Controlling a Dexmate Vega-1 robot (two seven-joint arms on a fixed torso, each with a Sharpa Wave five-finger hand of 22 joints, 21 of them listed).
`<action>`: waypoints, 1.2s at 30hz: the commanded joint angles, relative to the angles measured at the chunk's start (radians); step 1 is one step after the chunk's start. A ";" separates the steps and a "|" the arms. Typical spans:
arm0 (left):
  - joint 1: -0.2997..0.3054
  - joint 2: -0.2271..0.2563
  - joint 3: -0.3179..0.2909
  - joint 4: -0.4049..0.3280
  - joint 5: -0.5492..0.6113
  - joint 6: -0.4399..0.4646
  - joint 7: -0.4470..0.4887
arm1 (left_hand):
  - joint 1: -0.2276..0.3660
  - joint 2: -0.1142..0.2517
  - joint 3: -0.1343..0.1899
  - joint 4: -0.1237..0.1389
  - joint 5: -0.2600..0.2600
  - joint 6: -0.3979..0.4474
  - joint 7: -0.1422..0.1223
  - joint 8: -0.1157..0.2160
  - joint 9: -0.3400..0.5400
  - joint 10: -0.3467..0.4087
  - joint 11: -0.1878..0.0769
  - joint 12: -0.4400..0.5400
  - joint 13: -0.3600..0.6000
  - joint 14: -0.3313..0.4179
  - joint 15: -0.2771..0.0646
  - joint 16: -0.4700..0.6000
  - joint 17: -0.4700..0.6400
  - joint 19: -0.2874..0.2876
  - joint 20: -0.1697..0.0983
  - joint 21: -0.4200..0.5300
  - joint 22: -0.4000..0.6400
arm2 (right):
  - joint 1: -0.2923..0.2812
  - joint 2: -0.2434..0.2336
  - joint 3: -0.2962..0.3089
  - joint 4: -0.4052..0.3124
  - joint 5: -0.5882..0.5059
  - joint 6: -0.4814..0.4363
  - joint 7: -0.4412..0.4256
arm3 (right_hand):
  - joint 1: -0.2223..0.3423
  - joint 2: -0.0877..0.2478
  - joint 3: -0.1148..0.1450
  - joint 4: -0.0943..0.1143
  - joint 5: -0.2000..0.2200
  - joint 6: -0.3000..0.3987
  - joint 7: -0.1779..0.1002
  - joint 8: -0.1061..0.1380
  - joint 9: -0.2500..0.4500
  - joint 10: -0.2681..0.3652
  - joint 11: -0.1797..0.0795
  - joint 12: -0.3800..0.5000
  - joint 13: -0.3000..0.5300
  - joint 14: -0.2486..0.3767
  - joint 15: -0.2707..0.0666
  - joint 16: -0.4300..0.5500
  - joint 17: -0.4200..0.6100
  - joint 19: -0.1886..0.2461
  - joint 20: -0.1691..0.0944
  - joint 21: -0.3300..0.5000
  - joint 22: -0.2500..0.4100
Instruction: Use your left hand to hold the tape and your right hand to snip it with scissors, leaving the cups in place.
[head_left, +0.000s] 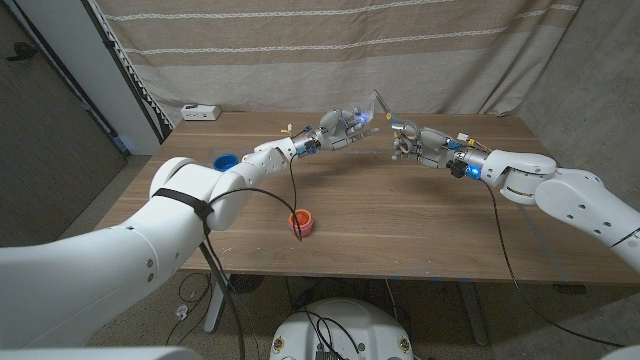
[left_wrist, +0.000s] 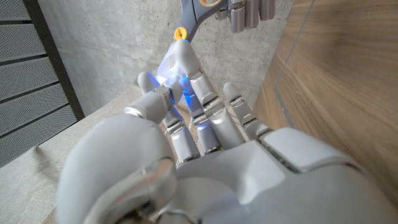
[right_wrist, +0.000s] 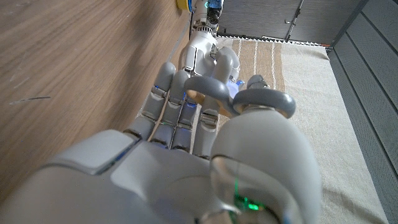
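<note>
My left hand (head_left: 345, 125) is raised over the far middle of the table, thumb and fingers (left_wrist: 177, 62) pinched together on a pale bit of tape lit blue. My right hand (head_left: 408, 140) faces it from the right and grips grey-handled scissors (right_wrist: 214, 90) by their loops. The blades (head_left: 380, 107) point up and left, right at the left fingertips, and the yellow pivot (left_wrist: 180, 32) sits close to my right hand. An orange cup (head_left: 301, 222) stands near the table's front middle. A blue cup (head_left: 224, 160) stands at the left.
A white box (head_left: 200, 112) lies at the table's far left corner. A black cable (head_left: 293, 190) hangs from my left arm down toward the orange cup. A striped curtain (head_left: 330, 40) hangs behind the wooden table (head_left: 400, 220).
</note>
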 joint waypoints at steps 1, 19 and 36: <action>0.008 0.008 0.012 0.000 -0.016 0.002 -0.025 | 0.006 0.010 0.007 0.003 0.002 0.013 0.006 -0.002 0.000 0.080 -0.083 0.255 0.118 0.012 -0.001 -0.003 0.005 0.010 -0.081 0.000 0.004 | 0.005 -0.001 -0.003 0.001 -0.006 -0.007 -0.013 | 0.076 0.025 0.028 0.002 -0.007 0.013 0.000 0.008 -0.003 0.058 -0.061 0.391 0.005 0.008 -0.125 0.008 0.002 -0.008 -0.032 0.017 0.005; 0.019 0.026 0.014 0.000 -0.037 0.006 -0.031 | 0.004 0.010 0.009 0.003 0.002 0.012 0.006 -0.006 0.002 0.079 -0.083 0.257 0.115 0.011 -0.001 -0.006 0.015 0.010 -0.081 0.001 0.005 | 0.020 0.008 -0.006 0.019 0.006 -0.023 -0.021 | 0.113 0.024 0.051 0.020 -0.025 0.005 0.012 0.015 -0.001 0.062 -0.068 0.395 0.011 0.014 -0.139 0.012 0.004 -0.013 -0.047 0.045 0.006; 0.021 0.033 0.016 -0.001 -0.048 0.001 -0.042 | 0.002 0.009 0.013 0.003 0.002 0.016 0.005 -0.007 0.001 0.080 -0.083 0.261 0.116 0.012 0.000 -0.009 0.023 0.010 -0.080 0.001 0.004 | 0.016 0.009 0.002 0.016 0.007 -0.022 -0.034 | 0.115 0.015 0.057 0.048 -0.055 0.003 0.006 0.024 -0.005 0.059 -0.072 0.397 0.022 0.013 -0.134 0.010 0.005 -0.022 -0.048 0.084 0.004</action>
